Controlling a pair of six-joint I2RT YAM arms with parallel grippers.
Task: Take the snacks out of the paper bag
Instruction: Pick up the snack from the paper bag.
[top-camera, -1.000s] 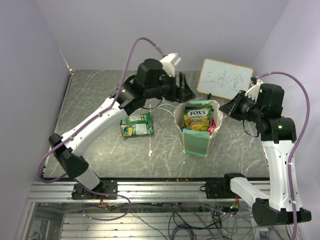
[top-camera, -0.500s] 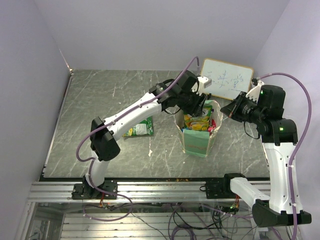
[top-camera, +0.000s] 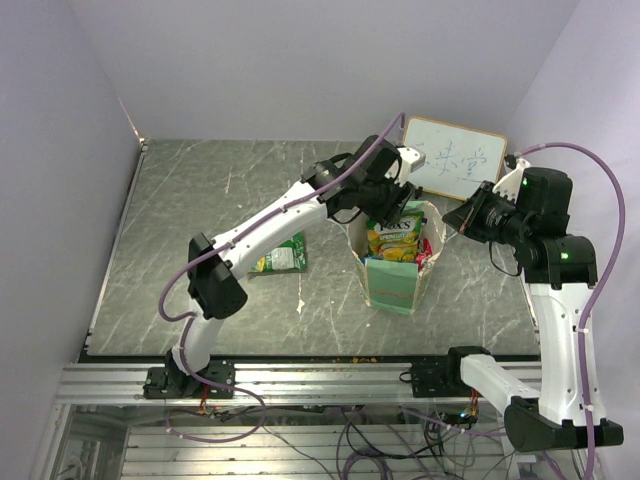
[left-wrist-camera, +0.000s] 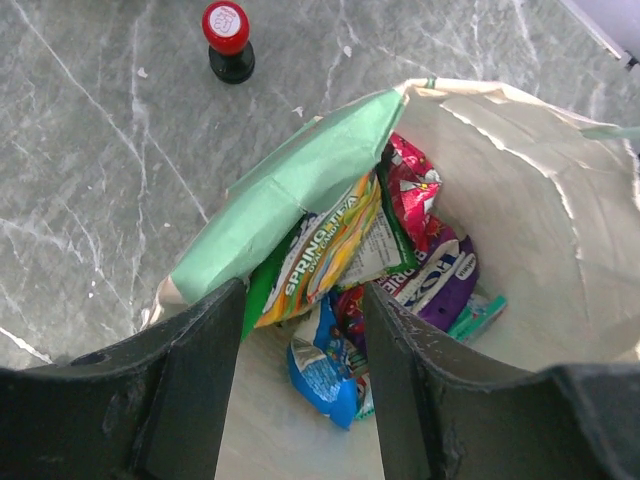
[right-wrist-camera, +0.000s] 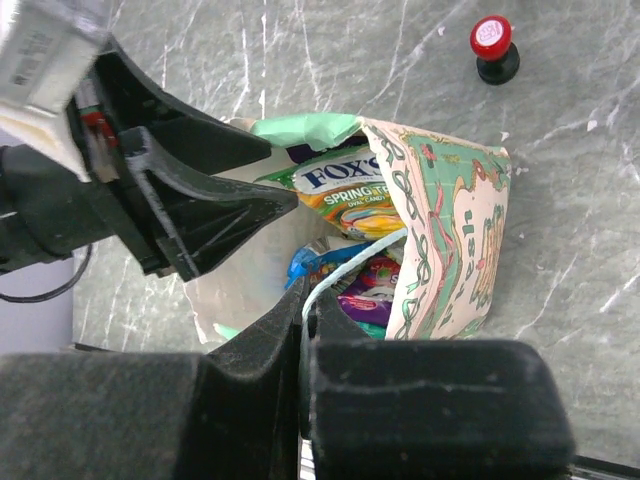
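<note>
1. Lying flat on the surface (top-camera: 170, 230), left of the paper bag (top-camera: 392, 288), one green packet (top-camera: 283, 258) is already out.
2. The left arm (top-camera: 270, 215) reaches across above the bag's open mouth. The left jaws are partly open and point down into it at a slant, touching nothing that I can see.
3. Directly below and between those jaws stands the yellow-green packet (left-wrist-camera: 325, 250), the topmost one. Its long axis rises toward the bag's mouth, and it leans against the folded green wall. A pink packet (left-wrist-camera: 412, 185), a purple packet (left-wrist-camera: 445, 280) and a blue packet (left-wrist-camera: 318, 375) sit deeper beneath it.
4. I'd judge the left arm the one to grab. It is right over that packet and seems to need only a drop, then a squeeze across the packet's thin faces.
5. On the right, the right jaws are pressed together on the white cord handle (right-wrist-camera: 350, 258), gripping the bag at its rim on that side, apart from the packets.
</note>
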